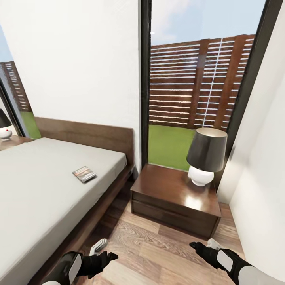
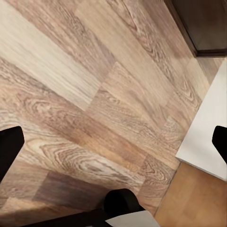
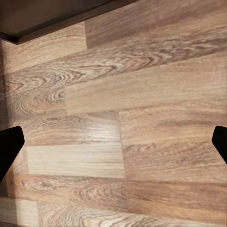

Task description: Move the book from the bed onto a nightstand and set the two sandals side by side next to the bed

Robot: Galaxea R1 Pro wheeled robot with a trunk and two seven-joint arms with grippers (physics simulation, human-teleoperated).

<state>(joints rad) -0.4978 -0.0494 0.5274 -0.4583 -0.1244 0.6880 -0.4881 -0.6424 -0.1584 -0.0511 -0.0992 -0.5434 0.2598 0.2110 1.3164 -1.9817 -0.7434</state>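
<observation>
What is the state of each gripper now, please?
Left gripper: open, holding nothing, over the wood floor.
Right gripper: open, holding nothing.

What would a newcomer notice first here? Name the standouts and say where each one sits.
First, the tall window with its slatted fence and green lawn, straight ahead behind the nightstand. Next, the dark-shaded lamp with a white base, standing on the nightstand's far right corner. Then the bed at the left, its grey mattress carrying the small book near the headboard end.
</observation>
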